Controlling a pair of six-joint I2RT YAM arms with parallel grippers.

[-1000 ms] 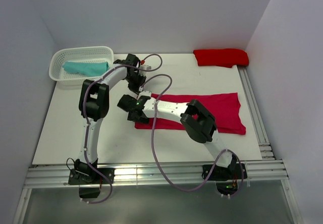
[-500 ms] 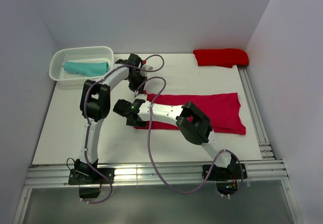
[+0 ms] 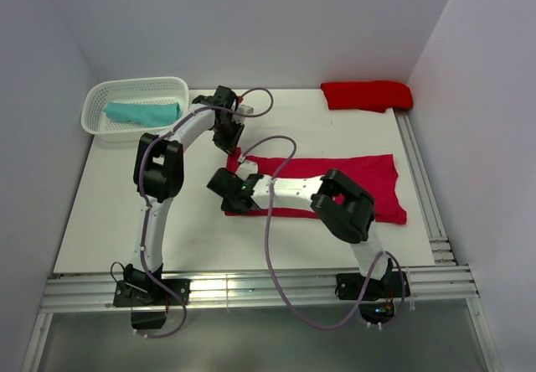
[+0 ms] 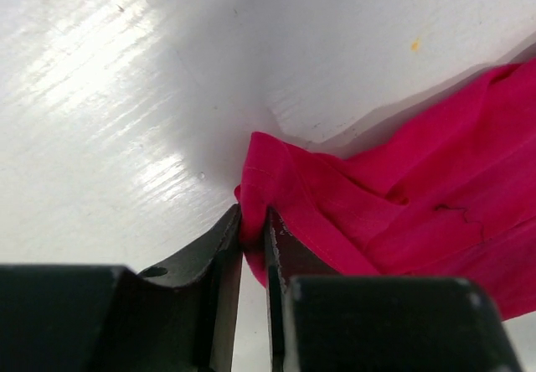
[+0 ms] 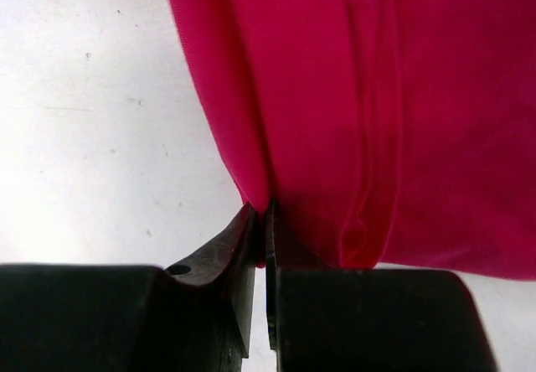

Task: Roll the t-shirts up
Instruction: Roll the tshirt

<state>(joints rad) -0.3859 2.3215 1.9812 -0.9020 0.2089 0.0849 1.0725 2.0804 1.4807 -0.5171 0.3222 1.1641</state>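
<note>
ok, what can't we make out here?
- Top view: right arm covers the middle of the crimson shirt.
- Top view: basket wall hides part of the teal shirt.
- Wrist views: frame edges cut off the crimson shirt beyond left gripper and right gripper.
- Top view: scarlet shirt too small to tell folds.

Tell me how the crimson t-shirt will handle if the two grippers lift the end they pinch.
Probably floppy: the crimson t-shirt creases and bunches where the left gripper and right gripper pinch it. Likely light, since it lies thin and flat. Expect sagging between the grips, not rolling.
</note>
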